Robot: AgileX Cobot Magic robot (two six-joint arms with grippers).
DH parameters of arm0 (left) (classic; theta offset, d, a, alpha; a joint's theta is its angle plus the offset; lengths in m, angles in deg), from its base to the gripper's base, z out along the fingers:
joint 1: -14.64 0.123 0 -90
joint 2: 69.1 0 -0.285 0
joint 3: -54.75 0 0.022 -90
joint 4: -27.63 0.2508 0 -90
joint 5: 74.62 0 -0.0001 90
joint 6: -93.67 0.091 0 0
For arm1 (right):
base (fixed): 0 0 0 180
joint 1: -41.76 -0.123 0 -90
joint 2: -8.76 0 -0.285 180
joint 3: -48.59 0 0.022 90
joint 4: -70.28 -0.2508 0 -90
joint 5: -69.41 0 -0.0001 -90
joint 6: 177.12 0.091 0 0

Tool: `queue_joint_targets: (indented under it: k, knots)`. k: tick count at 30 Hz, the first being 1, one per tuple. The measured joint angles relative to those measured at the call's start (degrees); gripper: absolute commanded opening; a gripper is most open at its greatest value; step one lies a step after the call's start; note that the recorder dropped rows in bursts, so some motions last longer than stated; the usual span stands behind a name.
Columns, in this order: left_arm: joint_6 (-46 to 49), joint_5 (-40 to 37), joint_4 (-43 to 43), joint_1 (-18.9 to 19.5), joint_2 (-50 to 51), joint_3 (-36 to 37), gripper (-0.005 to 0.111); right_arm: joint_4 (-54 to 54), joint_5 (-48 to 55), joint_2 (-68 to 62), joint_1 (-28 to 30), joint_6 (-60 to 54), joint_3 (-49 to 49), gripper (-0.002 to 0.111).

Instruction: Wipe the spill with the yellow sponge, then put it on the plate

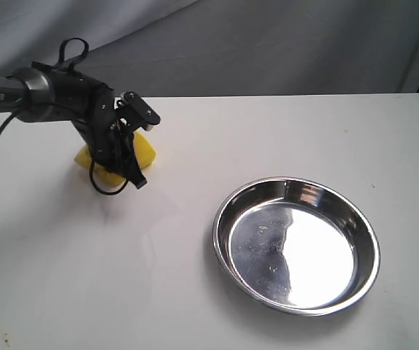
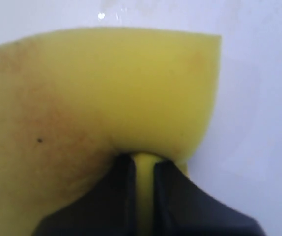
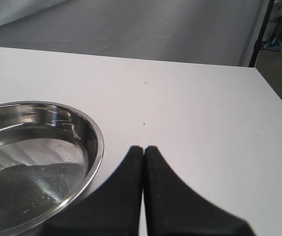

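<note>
The stainless-steel plate (image 1: 247, 195) is set on the right part of the white table (image 1: 158, 292). The yellow sponge (image 1: 145, 153) is found at the table's left, well apart from the plate, pinched between the jaws of the left gripper (image 2: 144, 169). The right gripper (image 3: 144, 150) is seen near the plate's rim, its jaws pressed together.

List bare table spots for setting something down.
Free: the wide stretch between sponge and plate; the front-left corner; the strip behind the plate. Crowded: back-left, where the left fingers pinch the sponge.
</note>
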Motion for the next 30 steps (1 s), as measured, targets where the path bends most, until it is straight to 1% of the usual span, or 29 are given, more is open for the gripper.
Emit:
queue_joint_targets:
  k: [4,7,13,18,23,25,30]
  knots:
    - [0.1,-0.1,1.3,-2.0,4.1,-6.8,0.000,0.0,0.0,0.0,0.0,0.0,0.0,0.000]
    - [0.6,-0.2,2.4,-3.7,6.2,-10.5,0.000,0.0,0.0,0.0,0.0,0.0,0.0,0.000]
    - [1.6,-0.1,2.9,-6.9,8.2,-14.3,0.000,0.0,0.0,0.0,0.0,0.0,0.0,0.000]
    - [2.8,-0.9,2.5,-8.5,8.4,-15.2,0.000,0.0,0.0,0.0,0.0,0.0,0.0,0.000]
    - [2.8,-4.2,2.6,-8.6,8.6,-15.6,0.000,0.0,0.0,0.0,0.0,0.0,0.0,0.000]
    - [2.8,-5.7,1.5,-8.0,8.5,-15.8,0.000,0.0,0.0,0.0,0.0,0.0,0.0,0.000]
    - [3.0,-11.3,-3.3,-4.9,8.0,-16.3,0.000,0.0,0.0,0.0,0.0,0.0,0.0,0.000]
